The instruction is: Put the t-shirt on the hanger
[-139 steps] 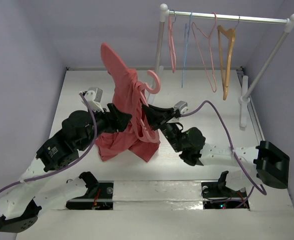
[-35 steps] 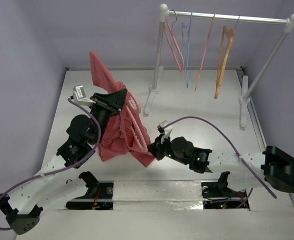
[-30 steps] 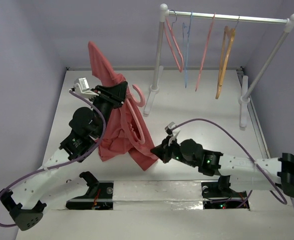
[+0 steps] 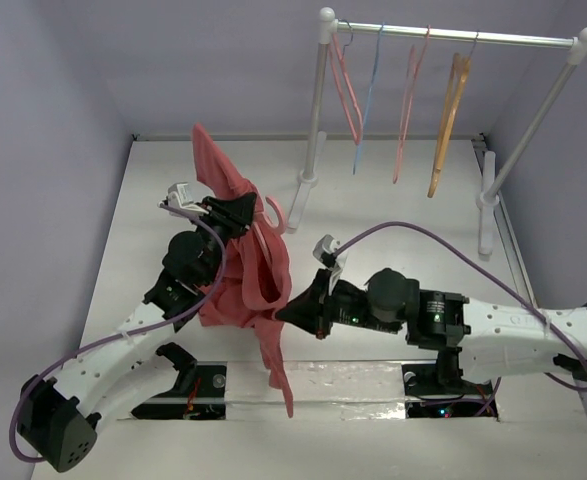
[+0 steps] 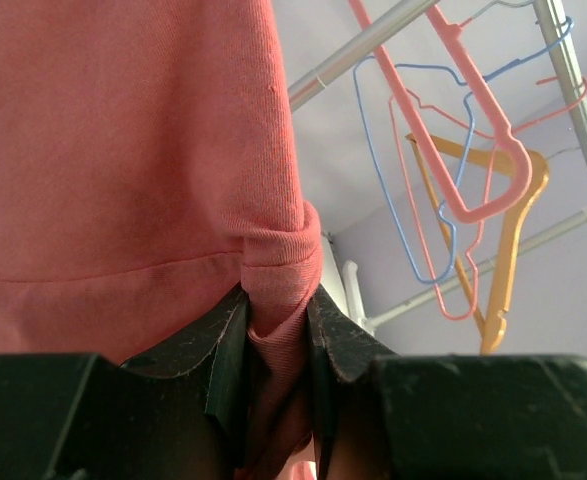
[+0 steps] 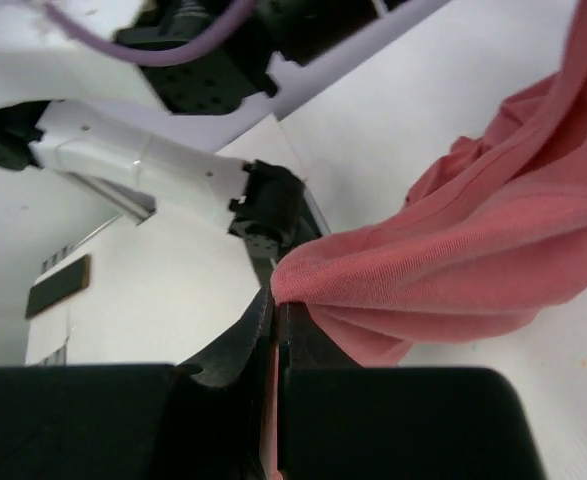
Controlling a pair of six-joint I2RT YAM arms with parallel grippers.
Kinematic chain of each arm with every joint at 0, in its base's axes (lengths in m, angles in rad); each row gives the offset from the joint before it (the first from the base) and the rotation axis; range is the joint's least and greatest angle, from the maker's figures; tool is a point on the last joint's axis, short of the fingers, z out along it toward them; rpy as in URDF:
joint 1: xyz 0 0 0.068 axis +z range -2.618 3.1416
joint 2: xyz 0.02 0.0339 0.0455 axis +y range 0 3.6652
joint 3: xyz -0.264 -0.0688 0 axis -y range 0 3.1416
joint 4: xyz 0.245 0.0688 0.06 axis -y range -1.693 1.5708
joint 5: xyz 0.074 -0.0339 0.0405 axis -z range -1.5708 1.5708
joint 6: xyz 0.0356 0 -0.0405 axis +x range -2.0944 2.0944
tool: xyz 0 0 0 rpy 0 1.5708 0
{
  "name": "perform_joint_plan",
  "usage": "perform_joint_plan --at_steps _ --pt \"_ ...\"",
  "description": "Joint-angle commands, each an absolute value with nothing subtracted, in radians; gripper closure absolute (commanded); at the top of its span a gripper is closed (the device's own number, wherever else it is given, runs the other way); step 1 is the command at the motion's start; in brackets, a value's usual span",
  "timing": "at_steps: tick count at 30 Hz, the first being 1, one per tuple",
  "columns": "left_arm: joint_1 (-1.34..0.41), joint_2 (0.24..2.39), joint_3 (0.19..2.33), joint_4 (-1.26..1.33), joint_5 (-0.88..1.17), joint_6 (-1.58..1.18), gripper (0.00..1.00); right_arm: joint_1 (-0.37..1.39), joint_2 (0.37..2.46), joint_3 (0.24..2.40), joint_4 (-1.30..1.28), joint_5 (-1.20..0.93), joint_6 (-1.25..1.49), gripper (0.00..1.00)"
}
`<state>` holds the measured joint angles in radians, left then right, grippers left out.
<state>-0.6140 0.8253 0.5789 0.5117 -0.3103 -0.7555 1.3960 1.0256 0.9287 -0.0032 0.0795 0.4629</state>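
Top external: left fingers [image 4: 237,213] and right fingers [image 4: 293,309] each pinch the t-shirt [image 4: 235,288].

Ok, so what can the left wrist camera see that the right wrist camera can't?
Only the left wrist view shows the hanger, thick and pink, with the orange hanger and the rack rail behind it. Only the right wrist view shows the table and part of the left arm. Both show the t-shirt, pinched in that camera's own gripper: the left gripper and the right gripper.
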Motion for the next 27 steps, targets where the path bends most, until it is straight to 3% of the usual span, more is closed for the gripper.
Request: perform_joint_plan --at_steps 1,5,8,9,10,13,22,27 --pt "-0.611 0.770 0.595 0.566 -0.273 -0.828 1.00 1.404 1.080 0.928 -0.027 0.207 0.485 1.00" --pt "-0.611 0.727 0.601 0.480 -0.241 -0.903 1.00 1.404 1.264 0.922 -0.146 0.245 0.583 1.00" --pt "-0.611 0.706 0.598 0.419 -0.203 -0.930 1.00 1.404 1.263 0.862 -0.112 0.261 0.621 0.99" --pt "-0.611 0.701 0.595 0.398 -0.192 -0.945 1.00 1.413 1.244 0.856 -0.109 0.265 0.627 0.94" --pt "-0.611 0.693 0.586 0.385 -0.181 -0.953 1.00 1.413 1.233 0.848 -0.109 0.268 0.629 0.79" --pt "-0.611 0.675 0.559 0.362 -0.153 -0.976 1.00 1.422 1.178 0.859 -0.149 0.304 0.626 0.55" --pt "-0.611 0.649 0.496 0.344 -0.169 -0.991 1.00 1.422 1.054 0.960 -0.215 0.366 0.528 0.28" --pt "-0.611 0.652 0.491 0.339 -0.163 -0.994 1.00 1.422 1.064 1.046 -0.088 0.468 0.378 0.18"
